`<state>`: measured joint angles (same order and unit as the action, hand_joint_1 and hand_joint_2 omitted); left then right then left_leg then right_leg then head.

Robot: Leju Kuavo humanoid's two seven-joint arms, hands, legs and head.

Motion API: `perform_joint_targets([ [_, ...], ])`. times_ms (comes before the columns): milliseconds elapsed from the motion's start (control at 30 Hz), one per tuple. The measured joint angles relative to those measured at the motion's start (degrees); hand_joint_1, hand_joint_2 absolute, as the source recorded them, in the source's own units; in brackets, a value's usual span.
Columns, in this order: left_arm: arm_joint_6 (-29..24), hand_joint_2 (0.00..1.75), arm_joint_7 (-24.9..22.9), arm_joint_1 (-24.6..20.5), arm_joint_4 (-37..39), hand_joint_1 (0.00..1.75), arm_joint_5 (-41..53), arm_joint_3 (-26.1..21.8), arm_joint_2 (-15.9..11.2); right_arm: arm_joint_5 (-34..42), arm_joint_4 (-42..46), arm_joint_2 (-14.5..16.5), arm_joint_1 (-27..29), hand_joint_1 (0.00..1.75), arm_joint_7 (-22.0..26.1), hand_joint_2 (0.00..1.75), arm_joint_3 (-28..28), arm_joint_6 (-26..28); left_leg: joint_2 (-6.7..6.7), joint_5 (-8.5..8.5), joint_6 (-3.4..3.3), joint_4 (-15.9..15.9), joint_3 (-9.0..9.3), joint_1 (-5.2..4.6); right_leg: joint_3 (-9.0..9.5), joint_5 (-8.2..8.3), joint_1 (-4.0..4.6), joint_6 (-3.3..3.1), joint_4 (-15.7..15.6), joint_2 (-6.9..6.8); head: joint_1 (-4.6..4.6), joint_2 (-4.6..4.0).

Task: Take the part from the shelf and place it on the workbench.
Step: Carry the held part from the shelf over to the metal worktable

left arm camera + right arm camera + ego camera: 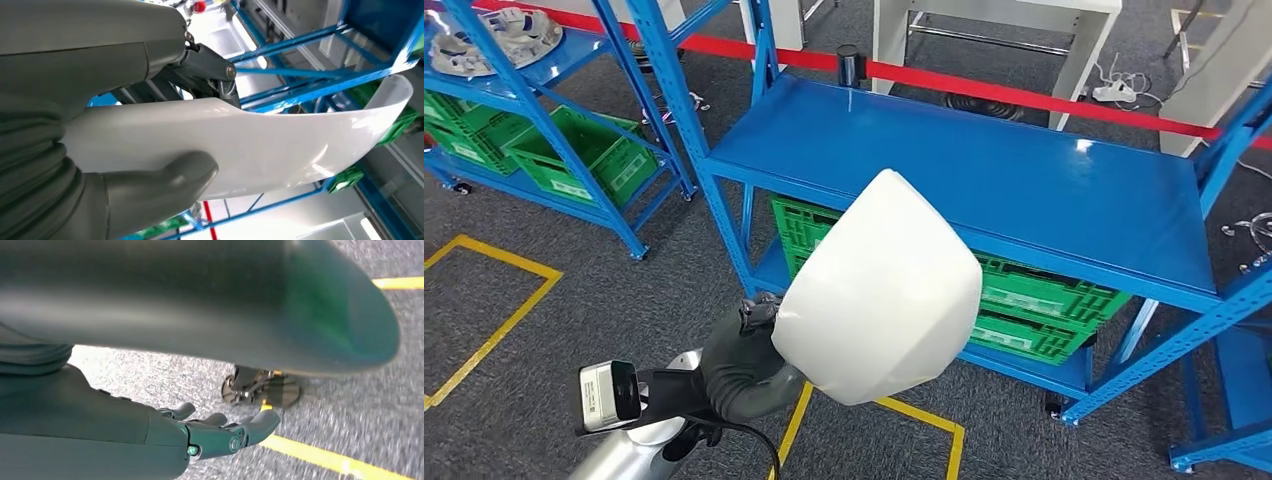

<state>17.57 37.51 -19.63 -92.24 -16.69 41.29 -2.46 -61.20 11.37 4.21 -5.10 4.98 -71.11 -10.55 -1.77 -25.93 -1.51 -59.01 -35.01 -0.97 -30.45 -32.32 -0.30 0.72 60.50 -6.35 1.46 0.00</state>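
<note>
1. Part (879,290): one white, curved shell, held in the air in front of the robot by the left hand (742,360), above the grey floor and short of the blue shelf (944,165) ahead; it touches no surface.

2. Left hand: in the left wrist view the thick thumb (170,180) presses against one face of the part (280,145) and the darker fingers (210,65) lie over the opposite side, so the shell's edge is pinched between them.

3. Right hand (220,432): it hangs low over the carpet with nothing in it; the fingers (260,422) are loosely curled and slightly apart, so I read it as empty and relaxed rather than clenched.

4. Step in hand, as I judge it: the part is off its shelf and being carried; the placing is not yet done.

5. Next move, as I judge it: bring the shell over a flat top, lower it until it rests, then release; the curved shape may rock, so a level set-down matters; whether the bare blue top ahead serves as the workbench I cannot tell.

6. Count: one part held; two blue racks in the head view, the second (544,80) at the far left; green crates (1024,300) on the lower levels, stacked and partly hidden, so no firm number; one red barrier tape (1024,95).
</note>
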Motion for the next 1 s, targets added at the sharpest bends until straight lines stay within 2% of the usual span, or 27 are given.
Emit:
perform_joint_targets([
  [33,0.04,1.75,0.00,-0.08,-0.10,1.75,0.05,0.01,0.16,-0.03,-0.01,-0.02,-0.02,0.00,0.08,0.00,0.01,-0.03,0.68,0.28,-0.24,0.46,0.27,0.28,-0.65,-1.10,-0.06,0.28,1.71,1.82,-0.11,0.00],
  [67,0.09,1.75,0.00,-0.12,-0.16,1.75,0.11,0.02,0.31,-0.08,-0.01,-0.05,0.06,0.00,0.15,0.00,0.01,-0.04,1.34,0.45,-0.41,0.70,0.34,0.44,-2.06,-2.66,-0.24,0.49,4.63,3.96,-0.27,0.00],
  [100,0.13,1.75,-0.01,-0.11,-0.17,1.75,0.18,0.03,0.43,-0.16,-0.02,-0.08,0.21,0.00,0.18,0.00,0.01,-0.05,2.10,0.52,-0.58,0.74,0.28,0.49,-4.01,-4.40,-0.28,0.65,8.37,5.28,-0.42,0.00],
  [133,0.15,1.75,-0.03,0.00,-0.18,1.75,0.31,0.04,0.51,-0.27,-0.02,-0.10,0.37,0.00,0.18,0.00,0.01,-0.05,2.92,0.54,-0.63,0.71,0.20,0.50,-5.91,-5.68,-0.29,0.79,11.83,5.84,-0.53,0.00],
  [167,0.17,1.75,-0.03,0.17,-0.18,1.75,0.44,0.04,0.52,-0.35,-0.02,-0.15,0.52,0.00,0.21,0.00,0.01,-0.05,3.79,0.53,-0.65,0.64,0.15,0.50,-7.19,-5.95,-0.31,0.90,13.91,6.01,-0.60,0.00],
  [200,0.19,1.75,-0.03,0.31,-0.20,1.75,0.62,0.04,0.51,-0.44,-0.02,-0.21,0.61,0.00,0.27,0.00,0.01,-0.05,4.66,0.54,-0.63,0.52,0.12,0.53,-7.49,-5.08,-0.34,0.97,13.95,6.09,-0.62,0.00],
  [233,0.20,1.75,-0.07,0.39,-0.23,1.75,0.81,0.04,0.51,-0.50,-0.02,-0.26,0.65,0.00,0.37,0.00,0.01,-0.07,5.49,0.53,-0.56,0.34,0.11,0.58,-6.67,-3.18,-0.41,1.01,11.75,6.28,-0.64,0.00],
  [267,0.20,1.75,-0.12,0.43,-0.29,1.75,0.94,0.04,0.51,-0.54,-0.02,-0.33,0.64,0.00,0.47,0.00,0.01,-0.09,6.28,0.48,-0.41,0.10,0.07,0.65,-5.05,-0.83,-0.57,1.06,8.00,7.09,-0.68,0.00],
  [300,0.20,1.75,-0.19,0.42,-0.36,1.75,1.04,0.04,0.51,-0.61,-0.02,-0.38,0.64,0.00,0.57,0.00,0.01,-0.13,7.04,0.40,-0.14,-0.26,-0.11,0.62,-3.45,0.80,-0.76,1.10,4.30,8.59,-0.73,0.00],
  [367,0.19,1.75,-0.44,0.47,-0.51,1.75,1.28,0.04,0.48,-0.75,-0.02,-0.43,0.65,0.00,0.70,0.00,0.02,-0.17,8.42,0.43,0.62,-0.70,-0.62,0.58,-1.64,2.24,-0.97,0.81,-0.01,10.65,-0.76,0.00],
  [400,0.19,1.75,-0.54,0.54,-0.62,1.75,1.55,0.03,0.40,-0.83,-0.02,-0.43,0.65,0.00,0.74,0.00,0.04,-0.19,9.05,0.58,1.06,-0.72,-0.87,0.59,-1.59,2.10,-0.86,0.49,-0.31,10.79,-0.75,0.00],
  [433,0.20,1.75,-0.62,0.62,-0.74,1.75,1.92,0.00,0.28,-0.90,-0.03,-0.41,0.63,0.00,0.75,0.00,0.07,-0.20,9.70,0.81,1.44,-0.59,-1.09,0.65,-1.61,2.28,-0.86,0.05,-0.37,10.02,-0.74,0.00],
  [467,0.25,1.75,-0.63,0.70,-0.90,1.75,2.38,-0.06,0.12,-0.94,-0.03,-0.38,0.59,0.00,0.74,0.00,0.10,-0.23,9.71,0.88,1.74,-0.63,-1.26,0.64,-1.57,2.43,-0.92,-0.30,-0.49,9.31,-0.75,0.00],
  [500,0.34,1.75,-0.64,0.73,-1.06,1.75,2.79,-0.14,-0.06,-0.94,-0.04,-0.37,0.56,0.00,0.74,0.00,0.14,-0.27,8.72,0.48,2.05,-1.25,-1.67,0.55,-1.52,2.55,-1.02,-0.70,-0.62,8.54,-0.52,0.00],
  [533,0.43,1.75,-0.63,0.72,-1.20,1.75,3.12,-0.24,-0.20,-0.94,-0.04,-0.36,0.55,0.00,0.74,0.00,0.16,-0.31,7.12,-0.52,2.34,-2.87,-2.51,0.47,-1.47,2.62,-1.17,-1.04,-0.75,7.70,-0.23,0.00],
  [600,0.55,1.75,-0.63,0.71,-1.36,1.75,3.47,-0.38,-0.39,-0.92,-0.04,-0.42,0.67,0.00,0.73,0.00,0.18,-0.36,3.49,-4.04,2.96,-9.47,-5.59,0.58,-1.43,2.54,-1.09,-1.46,-0.79,5.96,0.35,0.00],
  [633,0.57,1.75,-0.63,0.76,-1.37,1.75,3.56,-0.40,-0.46,-0.92,-0.04,-0.45,0.77,0.00,0.72,0.00,0.18,-0.36,2.72,-5.59,3.23,-13.24,-7.36,0.81,-1.42,2.48,-1.04,-1.52,-0.78,5.04,0.40,0.00],
  [667,0.58,1.75,-0.64,0.80,-1.37,1.75,3.71,-0.42,-0.57,-0.93,-0.04,-0.49,0.84,0.00,0.70,0.00,0.18,-0.36,2.38,-6.34,3.44,-15.84,-8.56,1.04,-1.40,2.42,-1.04,-1.51,-0.78,4.12,0.41,0.00],
  [700,0.61,1.75,-0.64,0.83,-1.37,1.75,3.87,-0.43,-0.68,-0.99,-0.04,-0.51,0.84,0.00,0.70,0.00,0.19,-0.37,2.18,-5.99,3.59,-16.34,-8.68,1.24,-1.35,2.34,-1.06,-1.44,-0.78,3.23,0.43,0.00],
  [733,0.64,1.75,-0.64,0.84,-1.37,1.75,4.01,-0.44,-0.76,-1.10,-0.04,-0.52,0.81,0.00,0.70,0.00,0.22,-0.41,1.85,-4.66,3.66,-14.49,-7.58,1.40,-1.23,2.24,-1.10,-1.32,-0.77,2.39,0.44,0.00],
  [767,0.66,1.75,-0.64,0.83,-1.40,1.75,4.13,-0.47,-0.82,-1.27,-0.04,-0.52,0.76,0.00,0.70,0.00,0.30,-0.48,1.08,-2.79,3.63,-10.78,-5.46,1.47,-1.03,2.09,-1.14,-1.13,-0.77,1.62,0.46,0.00],
  [800,0.68,1.75,-0.64,0.79,-1.46,1.75,4.20,-0.51,-0.87,-1.45,-0.04,-0.57,0.73,0.00,0.71,0.00,0.41,-0.56,-0.43,-1.48,3.45,-6.70,-3.19,1.31,-0.80,1.92,-1.10,-0.89,-0.78,0.95,0.49,0.00],
  [833,0.74,1.75,-0.64,0.75,-1.55,1.75,4.37,-0.56,-0.90,-1.58,-0.04,-0.63,0.70,0.00,0.71,0.00,0.52,-0.65,-1.60,-0.58,3.05,-3.44,-1.40,1.11,-0.59,1.74,-1.00,-0.59,-0.78,0.35,0.48,0.00],
  [867,0.86,1.75,-0.64,0.71,-1.63,1.75,4.65,-0.64,-0.97,-1.65,-0.04,-0.72,0.65,0.00,0.70,0.00,0.63,-0.72,-2.39,-0.30,2.59,-1.51,-0.42,0.87,-0.40,1.61,-0.86,-0.25,-0.80,-0.17,0.45,0.00],
  [900,1.06,1.75,-0.63,0.70,-1.70,1.75,5.01,-0.73,-1.06,-1.63,-0.04,-0.84,0.57,0.00,0.69,0.00,0.72,-0.76,-2.56,-0.51,2.10,-0.93,-0.25,0.59,-0.24,1.54,-0.74,0.12,-0.89,-0.70,0.42,0.00],
  [967,1.61,1.75,-0.56,0.71,-1.81,1.75,5.82,-0.91,-1.32,-1.48,-0.04,-1.02,0.29,0.00,0.68,0.00,0.89,-0.79,-1.06,-0.26,1.20,-0.69,-0.38,0.59,0.20,1.43,-0.74,0.90,-1.18,-1.63,0.35,0.00],
  [1000,1.85,1.75,-0.44,0.67,-1.90,1.75,6.14,-0.98,-1.43,-1.39,-0.04,-1.13,0.14,0.00,0.71,0.00,0.97,-0.80,-0.36,-0.10,0.79,-0.42,-0.29,0.72,0.29,1.09,-0.85,1.25,-0.96,-0.96,0.31,0.00],
])
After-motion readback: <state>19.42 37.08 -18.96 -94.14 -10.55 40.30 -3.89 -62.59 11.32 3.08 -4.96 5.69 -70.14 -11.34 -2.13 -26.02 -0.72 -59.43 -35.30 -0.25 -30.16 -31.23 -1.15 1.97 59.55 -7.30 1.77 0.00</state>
